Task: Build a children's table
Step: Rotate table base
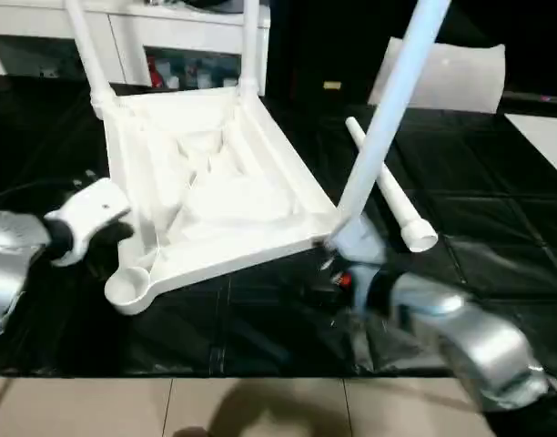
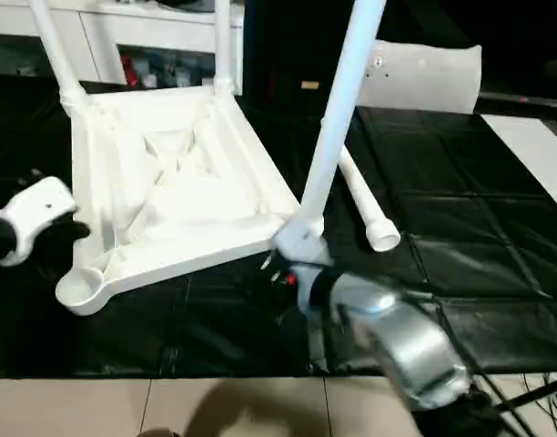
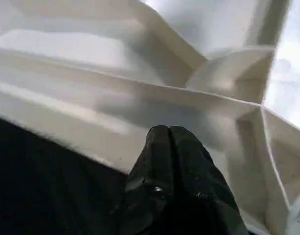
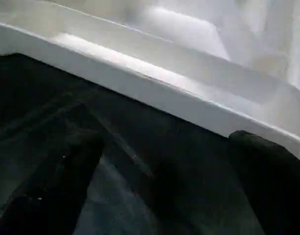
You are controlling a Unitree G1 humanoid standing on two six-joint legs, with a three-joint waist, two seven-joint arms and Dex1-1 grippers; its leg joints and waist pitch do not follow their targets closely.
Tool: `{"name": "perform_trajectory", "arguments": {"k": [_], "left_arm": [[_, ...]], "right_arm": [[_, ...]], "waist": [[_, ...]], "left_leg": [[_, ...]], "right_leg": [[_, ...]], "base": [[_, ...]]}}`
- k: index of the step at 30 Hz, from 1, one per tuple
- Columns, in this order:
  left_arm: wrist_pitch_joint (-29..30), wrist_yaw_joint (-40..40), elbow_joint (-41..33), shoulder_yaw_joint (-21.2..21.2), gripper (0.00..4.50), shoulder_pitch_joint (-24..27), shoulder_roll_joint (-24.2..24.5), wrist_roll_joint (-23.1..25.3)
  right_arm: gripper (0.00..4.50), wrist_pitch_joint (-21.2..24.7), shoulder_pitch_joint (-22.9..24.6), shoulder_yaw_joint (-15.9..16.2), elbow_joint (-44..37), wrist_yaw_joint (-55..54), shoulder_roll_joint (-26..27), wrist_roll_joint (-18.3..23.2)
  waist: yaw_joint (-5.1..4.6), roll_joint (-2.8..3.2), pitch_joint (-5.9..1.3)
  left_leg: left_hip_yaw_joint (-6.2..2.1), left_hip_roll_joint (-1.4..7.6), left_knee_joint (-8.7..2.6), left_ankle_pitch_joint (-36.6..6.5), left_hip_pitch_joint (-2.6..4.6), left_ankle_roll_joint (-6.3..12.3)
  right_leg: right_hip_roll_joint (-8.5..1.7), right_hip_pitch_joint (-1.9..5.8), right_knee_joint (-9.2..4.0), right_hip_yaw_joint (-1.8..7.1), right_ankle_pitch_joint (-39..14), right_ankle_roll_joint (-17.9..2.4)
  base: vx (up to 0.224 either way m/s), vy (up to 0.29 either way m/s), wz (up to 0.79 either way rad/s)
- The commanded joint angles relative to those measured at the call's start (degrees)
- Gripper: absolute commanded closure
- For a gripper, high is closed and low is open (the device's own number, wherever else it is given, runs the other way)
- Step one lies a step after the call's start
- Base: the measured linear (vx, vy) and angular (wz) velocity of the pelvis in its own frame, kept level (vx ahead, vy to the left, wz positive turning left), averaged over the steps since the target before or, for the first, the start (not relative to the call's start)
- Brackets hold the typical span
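Tabletop (image 1: 215,196) is seen upside down at centre frame on the black counter (image 1: 497,255), three legs fitted, a fourth leg (image 1: 392,196) loose at right. Light, stiff, slippery plastic is judged; the rim is best gripped. Left pincer (image 3: 165,142) is closed empty; right pincer (image 4: 160,181) is spread wide.

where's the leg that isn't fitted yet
The loose leg lies on the black counter right of the upturned tabletop, behind the near-right fitted leg.

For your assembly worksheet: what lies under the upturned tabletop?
Under the tabletop lies the black counter covering, visible around its rim. What sits directly beneath the middle is covered.
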Motion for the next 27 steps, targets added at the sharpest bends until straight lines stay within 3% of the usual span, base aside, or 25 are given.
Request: {"name": "perform_trajectory", "arguments": {"k": [1, 8, 12, 14, 18, 22, 27], "left_arm": [[-1.5, -1.4, 1.5, -2.0, 4.46, -0.9, -0.9, 1.1], [-4.0, -5.6, 4.4, -5.8, 4.46, -2.4, -2.8, 1.8], [-1.2, -16.8, -3.0, -8.5, 4.46, 0.0, -1.0, -2.2], [0.7, -20.1, -6.7, -8.8, 4.46, 1.3, 0.3, -4.3], [4.9, -25.5, -15.0, -9.6, 4.46, 4.8, 1.8, -9.8], [6.1, -25.8, -18.3, -9.4, 4.46, 6.1, 0.7, -12.2], [8.2, -23.2, -20.8, -8.0, 4.46, 5.9, -4.6, -14.3]], "right_arm": [[0.0, -0.4, -1.3, 0.1, 3.4, -1.5, 0.7, -1.6], [0.0, -4.2, -5.3, -0.8, 13.4, -3.3, 6.4, -3.5], [0.0, -9.4, -9.7, -0.7, 24.7, -5.1, 10.1, -6.2], [0.0, -10.3, -10.4, -0.4, 26.6, -5.0, 10.5, -6.9], [0.0, -12.9, -11.8, -0.8, 31.5, -5.2, 12.2, -7.9], [0.0, -14.3, -12.4, -0.8, 33.1, -5.3, 12.8, -8.3], [0.0, -17.1, -14.2, -1.7, 36.0, -5.4, 14.2, -9.2]], "waist": [[0.15, 1.33, -3.08], [0.24, 1.43, -3.34], [0.16, 1.68, -3.33], [-0.28, 1.46, -3.26], [-1.13, 1.31, -3.24], [-1.16, 1.25, -3.09], [-1.21, 1.23, -3.13]], "left_leg": [[-0.16, 1.97, -3.33, -4.5, 0.4, -2.28], [-0.14, 1.98, -3.17, -2.9, 0.34, -2.28], [-0.17, 2.11, -3.3, -3.1, 0.52, -3.11], [-0.17, 2.09, -3.37, -3.4, 0.33, -3.58], [0.05, 1.79, -3.24, -3.9, 0.16, -2.54], [0.23, 1.86, -3.2, -3.9, 0.28, -1.89], [0.36, 1.93, -3.14, -4.7, 0.44, -2.15]], "right_leg": [[-5.31, 2.7, -3.45, 3.71, 5.2, -9.5], [-5.47, 2.89, -3.07, 3.69, 8.8, -10.5], [-5.64, 2.69, -2.88, 3.57, 9.0, -11.4], [-5.43, 2.84, -2.88, 3.55, 8.8, -11.4], [-5.38, 3.04, -3.02, 3.79, 7.9, -11.6], [-5.14, 2.8, -3.16, 3.79, 6.1, -11.7], [-5.04, 2.69, -3.23, 3.83, 4.8, -11.7]], "base": [[0.0, 0.0, 0.0], [0.0, 0.0, 0.0], [0.0, 0.0, 0.0], [0.0, 0.0, 0.0], [0.0, 0.0, 0.0], [0.0, 0.0, 0.0], [0.0, 0.0, 0.0]]}}
